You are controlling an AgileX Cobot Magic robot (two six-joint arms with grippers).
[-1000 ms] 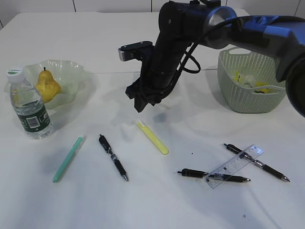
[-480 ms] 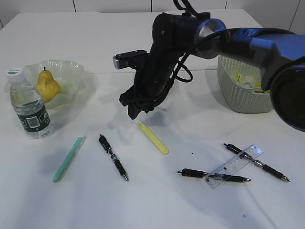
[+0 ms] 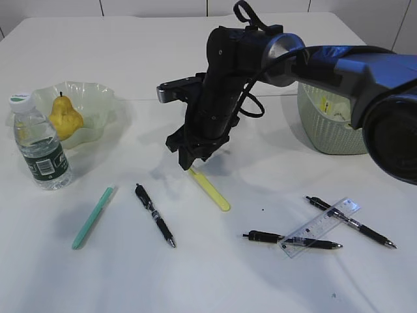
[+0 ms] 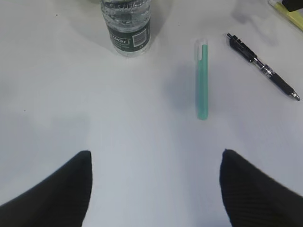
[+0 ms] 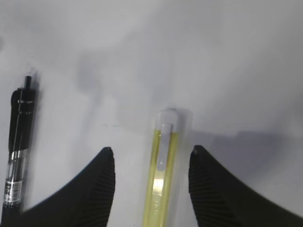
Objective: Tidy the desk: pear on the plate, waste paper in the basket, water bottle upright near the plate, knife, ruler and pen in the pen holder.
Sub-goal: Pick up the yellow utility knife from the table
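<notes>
Hovering our right gripper, jaws apart, astride the yellow knife; next we likely lower and close.

Beyond the far edge of the desk stands a white panelled backdrop, divided by thin dark upright seams; whether it is wall or cabinet fronts cannot be told. On the desk's near half lie two tiny dark specks, well apart from each other.
</notes>
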